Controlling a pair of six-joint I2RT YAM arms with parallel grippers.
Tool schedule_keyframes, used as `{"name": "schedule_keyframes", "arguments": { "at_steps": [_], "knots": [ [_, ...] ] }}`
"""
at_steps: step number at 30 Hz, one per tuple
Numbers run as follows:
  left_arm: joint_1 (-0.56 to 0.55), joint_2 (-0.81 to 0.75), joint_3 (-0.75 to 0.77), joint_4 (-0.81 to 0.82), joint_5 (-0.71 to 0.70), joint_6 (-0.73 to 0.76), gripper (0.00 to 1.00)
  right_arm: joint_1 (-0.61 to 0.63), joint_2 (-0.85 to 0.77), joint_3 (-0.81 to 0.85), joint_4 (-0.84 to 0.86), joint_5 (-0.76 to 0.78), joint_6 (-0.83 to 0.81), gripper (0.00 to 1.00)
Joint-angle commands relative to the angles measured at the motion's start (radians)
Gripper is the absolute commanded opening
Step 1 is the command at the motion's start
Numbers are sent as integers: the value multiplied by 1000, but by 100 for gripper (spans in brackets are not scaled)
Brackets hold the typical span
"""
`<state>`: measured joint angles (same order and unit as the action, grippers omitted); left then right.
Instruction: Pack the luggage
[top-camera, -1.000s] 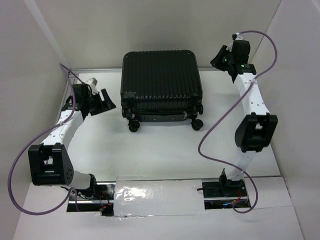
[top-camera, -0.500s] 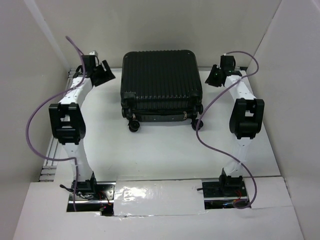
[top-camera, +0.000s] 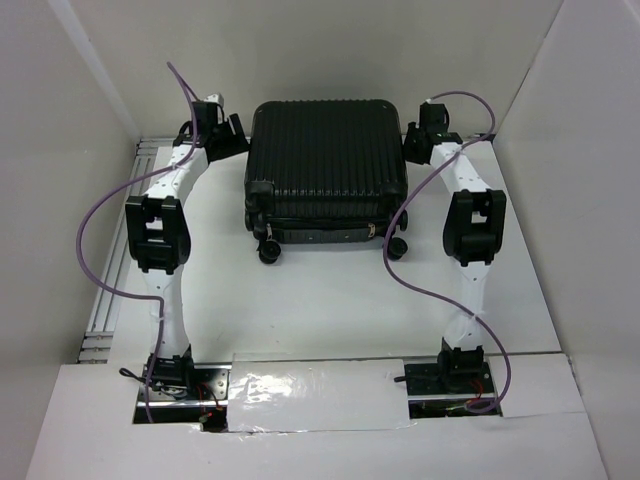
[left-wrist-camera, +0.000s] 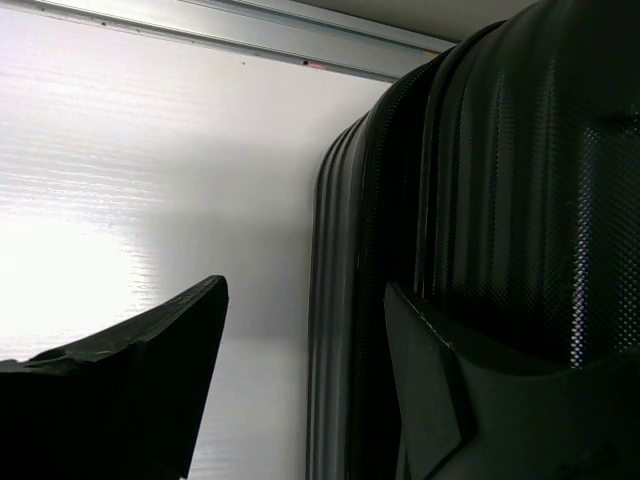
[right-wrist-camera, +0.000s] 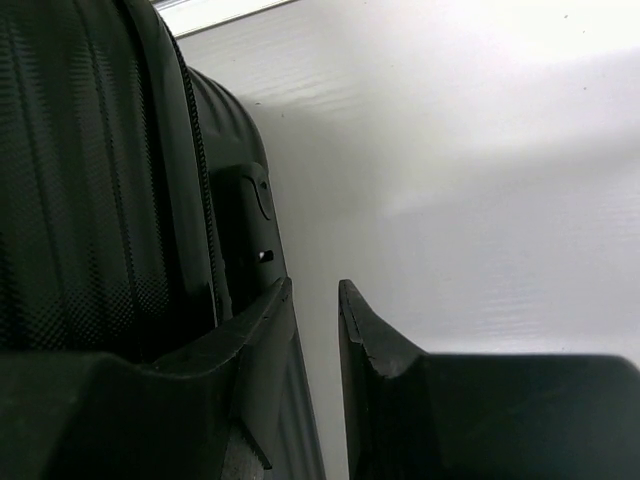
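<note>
While the suitcase (top-camera: 325, 160) lies flat and closed at the far middle of the table (top-camera: 320, 310), with its wheels (top-camera: 268, 255) pointing back toward the arm bases, you have one claw at each far corner of it. The left claw (top-camera: 232, 140) stands wide. In its wrist view, one finger (left-wrist-camera: 150, 370) hangs over bare table, the other overlaps the ribbed shell, and the case's side edge runs between them without being pinched. The right claw (top-camera: 415, 140) is narrow, with only a slim gap and nothing in it. Its inner finger (right-wrist-camera: 250, 330) sits just beside the shell's right edge, though you cannot tell whether it touches.

As for progress, the shell halves look brought together and nothing to pack shows outside the case. You cannot see what is inside, nor whether the zip is run round. My judgement is that the loading is over or not yet begun. What is left is probably securing the closed case or lifting its lid.
</note>
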<state>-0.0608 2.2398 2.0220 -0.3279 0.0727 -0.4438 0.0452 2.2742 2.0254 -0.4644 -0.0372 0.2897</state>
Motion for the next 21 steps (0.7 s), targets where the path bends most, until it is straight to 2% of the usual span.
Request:
{"name": "schedule_keyframes", "arguments": {
  "at_steps": [1,5,6,8,9,12,13,14,15,18,21],
  "knots": [
    [-93,-23,-5,55,124,-15,77,97,-21,56,44,-55,2,33],
    [-70,-106,-60,92,113,-35,77,97,-21,114,37,-67,-7,33],
    [-60,-115,-60,92,102,-45,80,97,-12,142,20,-67,-7,33],
    [-39,-124,-42,64,102,-45,82,97,2,257,-61,-5,-17,33],
    [-12,-135,-19,43,89,-45,83,97,13,300,-94,101,-17,35],
    [74,-158,107,-51,88,-45,86,75,-23,436,-175,227,-72,51],
    [97,-186,157,-63,122,-45,87,61,-50,437,-175,227,-87,57],
    [119,-206,173,-63,140,-45,89,45,-83,427,-160,217,-96,69],
    [154,-229,173,-63,159,-45,90,29,-120,406,-148,198,-96,73],
    [177,-348,152,-72,232,-1,90,-42,-287,282,-118,48,-106,79],
    [153,-508,-4,-72,303,55,90,-51,-461,87,-91,-70,-106,79]
  ]
}}
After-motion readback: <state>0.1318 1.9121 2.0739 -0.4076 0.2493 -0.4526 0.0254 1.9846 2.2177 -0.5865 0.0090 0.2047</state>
